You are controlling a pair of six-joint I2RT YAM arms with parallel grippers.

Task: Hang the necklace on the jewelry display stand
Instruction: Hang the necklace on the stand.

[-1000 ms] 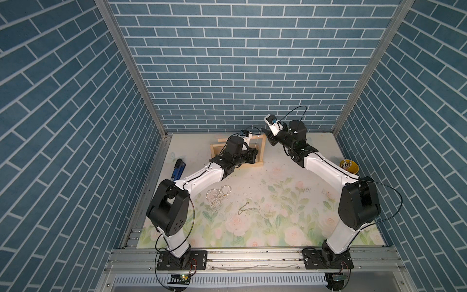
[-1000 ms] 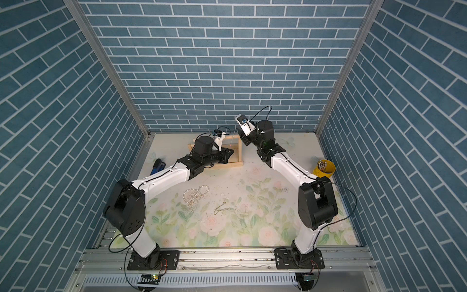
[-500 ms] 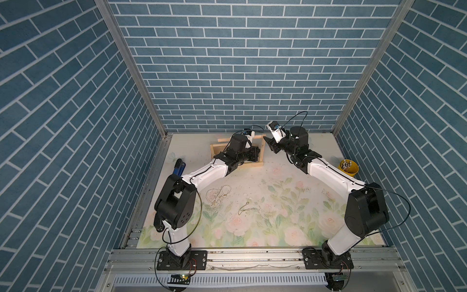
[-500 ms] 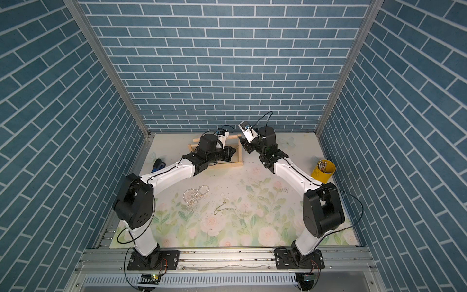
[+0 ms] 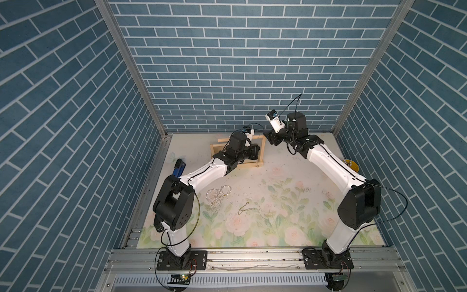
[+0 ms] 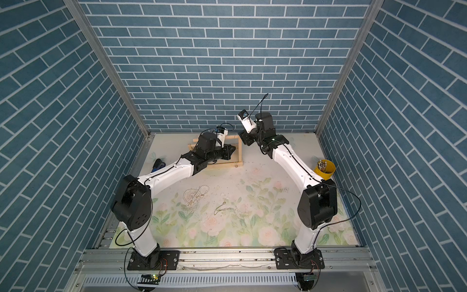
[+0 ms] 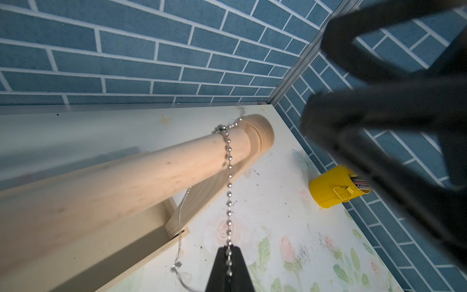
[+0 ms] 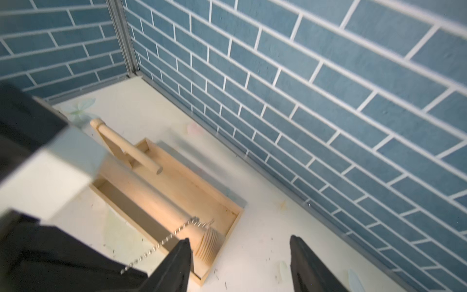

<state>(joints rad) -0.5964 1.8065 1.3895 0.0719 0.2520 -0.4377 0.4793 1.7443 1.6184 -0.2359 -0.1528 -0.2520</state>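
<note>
The jewelry display stand (image 5: 262, 152) (image 6: 240, 154) is a pale wooden frame at the back of the table. A silver bead-chain necklace (image 7: 229, 177) (image 8: 177, 231) drapes over the stand's round top bar (image 7: 126, 182) near its grooved end. From there it runs taut to my left gripper (image 7: 229, 255) (image 5: 256, 154), which is shut on it just in front of the bar. My right gripper (image 8: 240, 239) (image 5: 269, 137) hovers open above the bar's end with nothing between its fingers.
A yellow cup (image 5: 351, 165) (image 7: 331, 187) with sticks stands at the right wall. On the floral mat lie a pearl necklace (image 5: 217, 194), a thin chain (image 5: 246, 208) and a blue-handled tool (image 5: 178, 169). The back wall is close behind the stand.
My right gripper's jaws have spread wider while it stays by the bar's end. The left arm has reached slightly farther toward the stand, still holding the chain.
</note>
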